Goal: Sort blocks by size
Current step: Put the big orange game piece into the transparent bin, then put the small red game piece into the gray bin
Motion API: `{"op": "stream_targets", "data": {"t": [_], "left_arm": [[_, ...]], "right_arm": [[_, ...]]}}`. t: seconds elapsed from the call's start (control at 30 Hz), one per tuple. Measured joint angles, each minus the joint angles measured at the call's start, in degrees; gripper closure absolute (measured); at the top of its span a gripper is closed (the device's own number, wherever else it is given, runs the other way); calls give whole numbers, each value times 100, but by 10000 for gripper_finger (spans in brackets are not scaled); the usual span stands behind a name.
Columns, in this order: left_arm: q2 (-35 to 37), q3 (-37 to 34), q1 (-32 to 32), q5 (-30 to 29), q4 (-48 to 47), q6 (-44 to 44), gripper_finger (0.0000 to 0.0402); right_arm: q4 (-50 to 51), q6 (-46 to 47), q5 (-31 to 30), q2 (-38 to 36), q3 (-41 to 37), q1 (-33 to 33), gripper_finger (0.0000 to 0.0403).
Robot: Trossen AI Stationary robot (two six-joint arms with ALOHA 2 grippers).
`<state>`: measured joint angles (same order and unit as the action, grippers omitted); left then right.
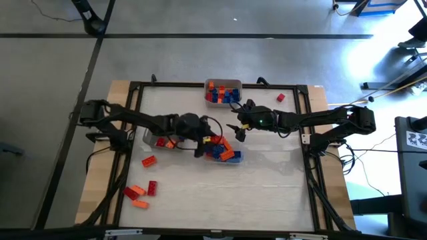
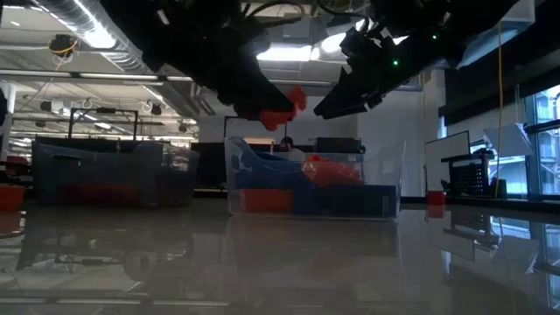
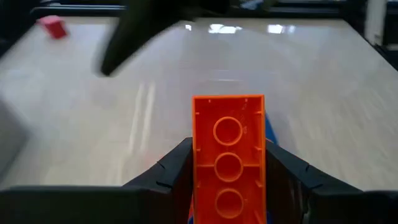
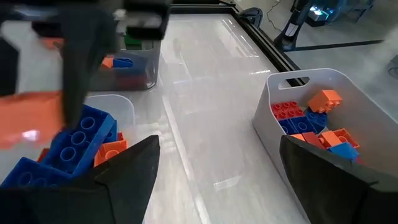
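Orange block [image 3: 228, 158] clamped between left end effector [image 3: 228, 186] fingers.

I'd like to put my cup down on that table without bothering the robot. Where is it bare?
The near right part of the table is bare, below the right gripper. The far left corner looks free too. It is crowded mid-table around the clear tray, where the left gripper holds an orange brick, and by the loose bricks near left.

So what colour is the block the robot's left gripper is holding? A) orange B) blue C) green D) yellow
A: in the left wrist view an orange block with round studs sits clamped between the left gripper and its dark fingers.
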<state>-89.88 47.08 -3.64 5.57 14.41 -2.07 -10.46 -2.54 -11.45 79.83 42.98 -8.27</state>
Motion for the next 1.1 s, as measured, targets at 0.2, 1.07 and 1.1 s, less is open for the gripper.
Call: {"op": "stream_targets", "data": {"t": [0.2,1.07,1.1], "left_arm": [[-564,271,178,89,164,-375,262],[1312,201,122,-553,-2479,86,155],[1421,123,129,-603,-2466,113,155]], "right_arm": [[-7,-94,-234,0,0,0,72],[3179,1216,-2908,-760,1113,-292,72],[3484,1388,-2898,-764,1206,-484,72]]}}
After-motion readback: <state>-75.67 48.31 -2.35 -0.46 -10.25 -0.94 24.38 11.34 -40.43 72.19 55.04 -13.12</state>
